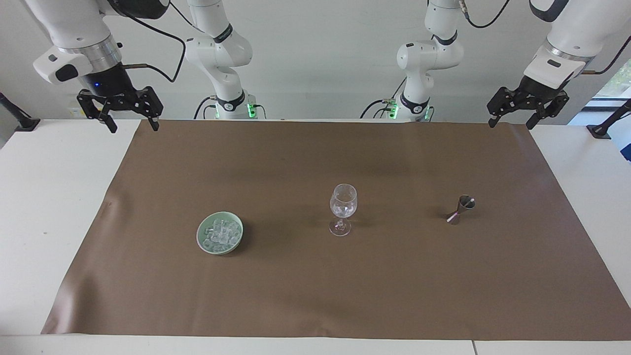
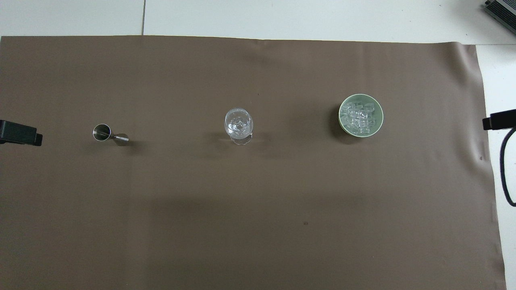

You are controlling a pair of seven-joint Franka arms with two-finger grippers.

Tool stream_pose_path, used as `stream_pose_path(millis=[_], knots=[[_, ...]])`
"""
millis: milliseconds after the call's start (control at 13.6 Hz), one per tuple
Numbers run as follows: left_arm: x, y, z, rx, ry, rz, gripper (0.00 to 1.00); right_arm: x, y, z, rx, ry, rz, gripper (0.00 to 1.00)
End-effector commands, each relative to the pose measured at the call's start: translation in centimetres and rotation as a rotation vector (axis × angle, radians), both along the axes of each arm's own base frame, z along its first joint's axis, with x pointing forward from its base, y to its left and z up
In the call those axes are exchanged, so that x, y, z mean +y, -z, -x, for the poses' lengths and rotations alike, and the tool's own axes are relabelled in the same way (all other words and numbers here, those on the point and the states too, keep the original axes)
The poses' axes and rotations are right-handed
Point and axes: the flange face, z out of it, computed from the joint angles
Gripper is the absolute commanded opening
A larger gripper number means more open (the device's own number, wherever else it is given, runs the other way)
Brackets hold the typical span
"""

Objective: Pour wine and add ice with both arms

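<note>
A clear stemmed wine glass (image 1: 343, 207) (image 2: 239, 123) stands upright mid-mat. Toward the right arm's end sits a pale green bowl (image 1: 202, 240) (image 2: 341, 121) heaped with ice (image 1: 221, 231) (image 2: 360, 117). A small steel jigger (image 1: 461, 209) (image 2: 109, 134) stands toward the left arm's end. The wine is out of view. My right gripper (image 1: 134, 127) hangs open and empty beside the middle of the mat's short edge at its own end. My left gripper (image 1: 510, 123) hangs open and empty over the middle of the short edge at the left arm's end. Both are well away from the three objects.
A brown mat (image 1: 315, 296) (image 2: 258, 225) covers most of the white table (image 1: 49, 207). Black cable loops from the right arm (image 2: 506, 169). Black brackets are clamped at both ends of the table (image 1: 19, 118) (image 1: 609, 123).
</note>
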Motion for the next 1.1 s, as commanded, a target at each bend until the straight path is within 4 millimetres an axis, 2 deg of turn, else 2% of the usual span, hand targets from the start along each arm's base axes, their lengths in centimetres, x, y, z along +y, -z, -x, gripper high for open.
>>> stream_pose_path(millis=[0, 442, 1031], knots=[[0.1, -0.5, 0.6, 0.004, 0.003, -0.002, 1.0, 0.2, -0.1, 0.3, 0.004, -0.016, -0.007, 1.0], [0.1, -0.5, 0.7, 0.003, 0.003, -0.002, 1.0, 0.4, 0.0, 2.3, 0.104, -0.019, -0.02, 1.0], [0.1, -0.5, 0.7, 0.003, 0.003, -0.002, 1.0, 0.5, -0.1, 2.3, 0.106, -0.023, -0.022, 1.0]])
